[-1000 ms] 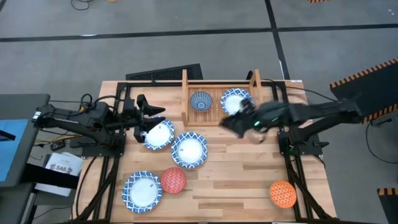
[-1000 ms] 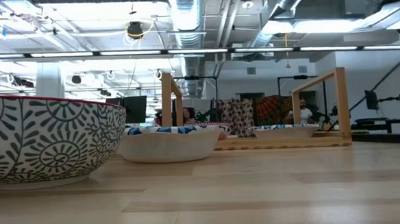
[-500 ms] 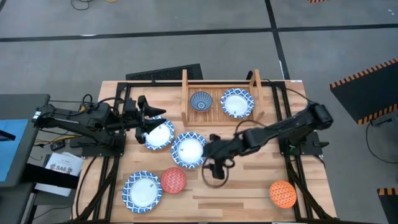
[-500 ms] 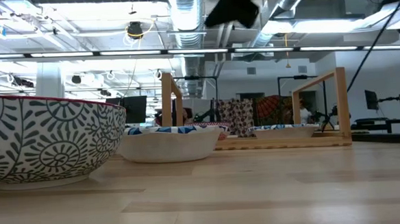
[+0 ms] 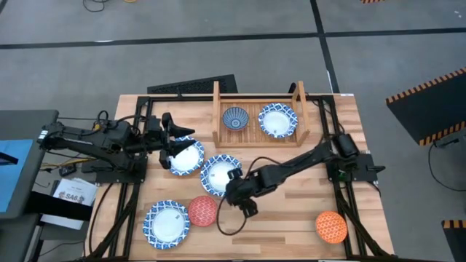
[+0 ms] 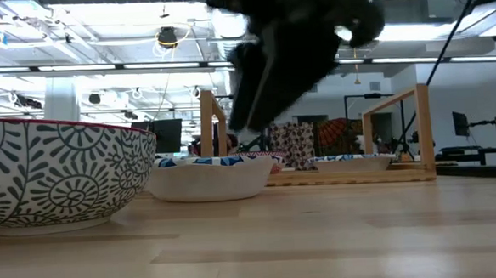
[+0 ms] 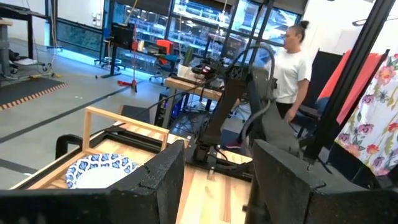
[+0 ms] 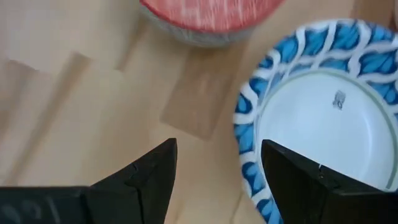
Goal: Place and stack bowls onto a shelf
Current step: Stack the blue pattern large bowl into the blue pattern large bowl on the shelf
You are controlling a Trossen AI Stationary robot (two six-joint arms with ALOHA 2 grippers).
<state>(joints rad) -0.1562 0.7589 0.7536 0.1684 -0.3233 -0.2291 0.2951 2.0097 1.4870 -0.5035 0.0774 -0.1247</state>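
Observation:
On the shelf (image 5: 258, 138) at the table's far side stand a small blue bowl (image 5: 234, 118) and a white, blue-rimmed bowl (image 5: 277, 120). Three more white bowls rest on the table: left (image 5: 187, 157), middle (image 5: 220, 175) and near left (image 5: 167, 223). A red bowl (image 5: 203, 210) sits beside the last one. An orange bowl (image 5: 330, 226) stands near right. My right gripper (image 5: 237, 198) hangs open above the table, between the middle white bowl (image 8: 323, 118) and the red bowl (image 8: 211, 15). My left gripper (image 5: 173, 138) waits open, raised over the left white bowl's far rim.
Black metal frames run along both sides of the table (image 5: 291, 218) by the arm bases. Bare wood lies between the red and orange bowls. In the left wrist view a person (image 7: 289, 65) stands in the room beyond the table.
My right gripper has swung from the shelf's front toward the table's near left and down, rolling its wrist as it went. It now hangs low beside the middle white bowl and stays open. No bowl has moved.

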